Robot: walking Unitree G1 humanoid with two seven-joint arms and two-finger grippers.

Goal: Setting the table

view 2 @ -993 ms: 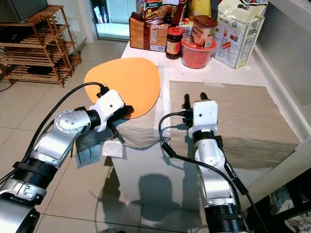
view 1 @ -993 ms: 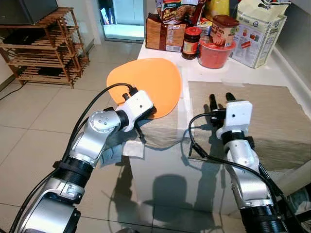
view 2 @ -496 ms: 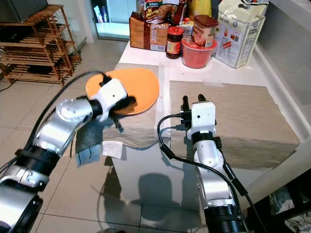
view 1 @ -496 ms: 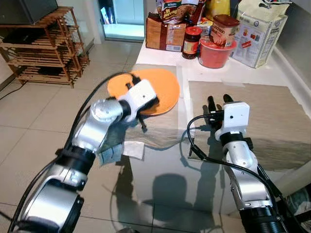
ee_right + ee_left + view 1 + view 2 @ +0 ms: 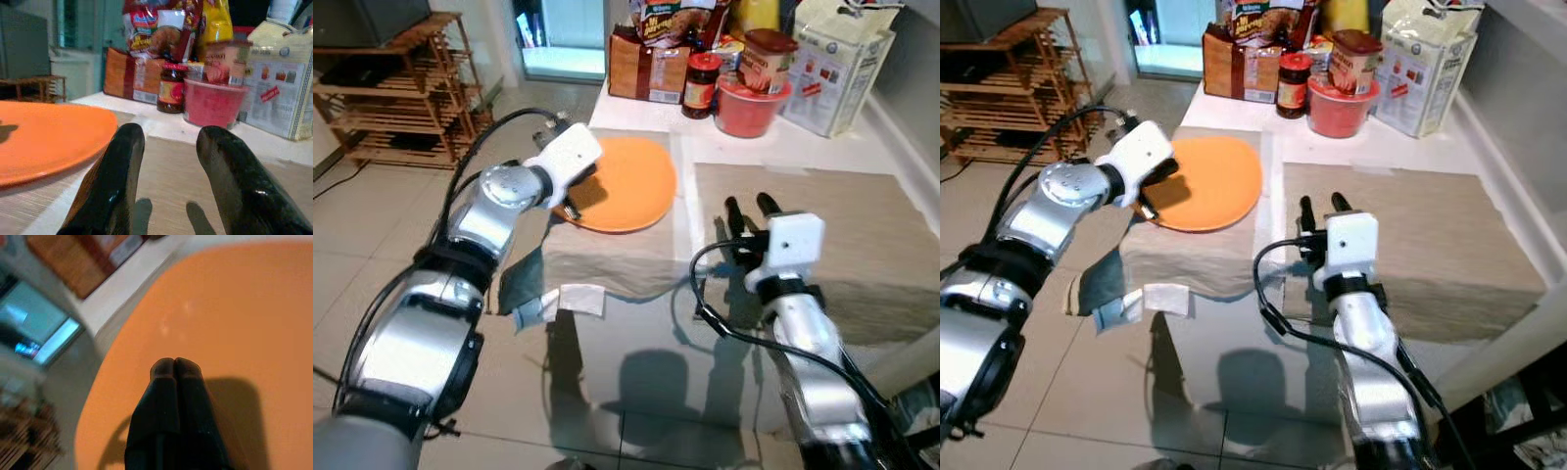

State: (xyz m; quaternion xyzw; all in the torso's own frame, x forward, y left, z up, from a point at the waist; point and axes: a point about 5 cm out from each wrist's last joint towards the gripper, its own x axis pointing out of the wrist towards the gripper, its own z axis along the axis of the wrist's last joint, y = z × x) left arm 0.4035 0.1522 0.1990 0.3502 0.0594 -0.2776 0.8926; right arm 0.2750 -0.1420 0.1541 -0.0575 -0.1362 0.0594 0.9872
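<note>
One orange plate (image 5: pixel 623 183) had come down within the last second: a second before it was tilted up and hanging out past the left edge of the surface (image 5: pixel 822 147), half a second before it was levelling off, and now it lay flat on the left beige placemat (image 5: pixel 607 259), right at the left edge. That change meant the first place setting looked essentially laid, and I judged the carrying step to be over, with only the release or withdrawal of the arm left.

Relative to the plate, the left gripper (image 5: pixel 175 366) was over its left rim area, reaching in from the robot's left. In the left wrist view its two black fingers were pressed together with no gap between them, hanging above the orange face and casting a shadow on it; nothing was visibly pinched between the tips, though I could not tell whether they touched the plate.

The right gripper (image 5: pixel 168 142) hovered low over the near edge of the right beige placemat (image 5: pixel 842 235), fingers spread and holding nothing, the plate off to its left. A red bowl (image 5: pixel 745 106), a jar (image 5: pixel 702 70) and food boxes stood at the far end of the surface, well apart from both placemats.
</note>
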